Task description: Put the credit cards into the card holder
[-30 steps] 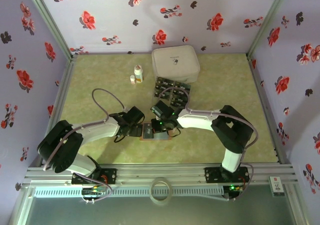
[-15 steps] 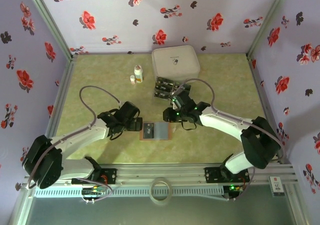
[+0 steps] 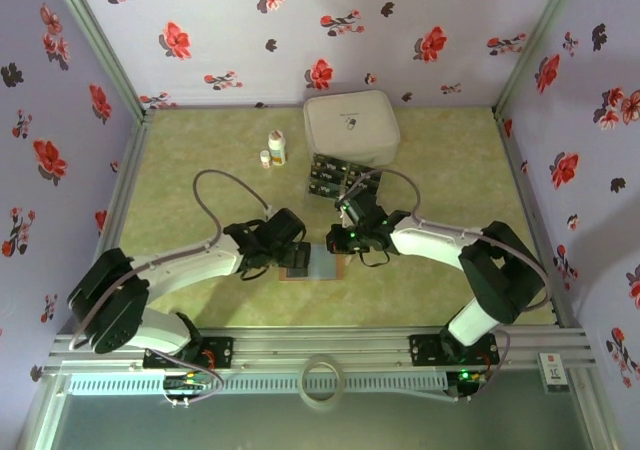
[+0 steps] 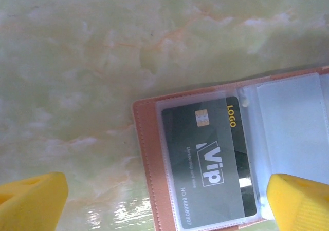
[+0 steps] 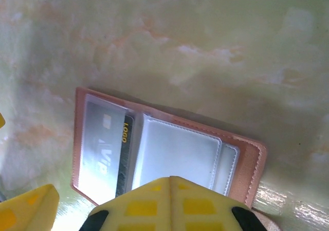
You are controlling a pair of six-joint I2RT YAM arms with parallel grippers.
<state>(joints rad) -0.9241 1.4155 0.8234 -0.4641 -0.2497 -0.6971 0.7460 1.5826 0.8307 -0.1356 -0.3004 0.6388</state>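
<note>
Judging progress from the pockets: one dark card (image 4: 205,164) sits fully inside the clear left pocket of the card holder (image 4: 145,161). The pockets on the other half look empty. The card holder lies open and flat on the table (image 3: 200,160), between the two arms. The remaining credit cards (image 3: 330,175) lie grouped just in front of the white case (image 3: 350,125), well apart from the holder. By this reckoning, most of the task is left.

The left gripper (image 4: 165,203) is spread wide and holds nothing; its yellow fingertips (image 4: 31,200) straddle the loaded half of the holder. The right gripper (image 5: 172,190) has its pads pressed together at the far right corner of the holder. No card is visible between them, so whether a card is pinched cannot be confirmed.

Against the frame half a second earlier, the right gripper has stayed beside the holder. The left gripper has advanced from its drawn-back position. The holder has not shifted.
</note>
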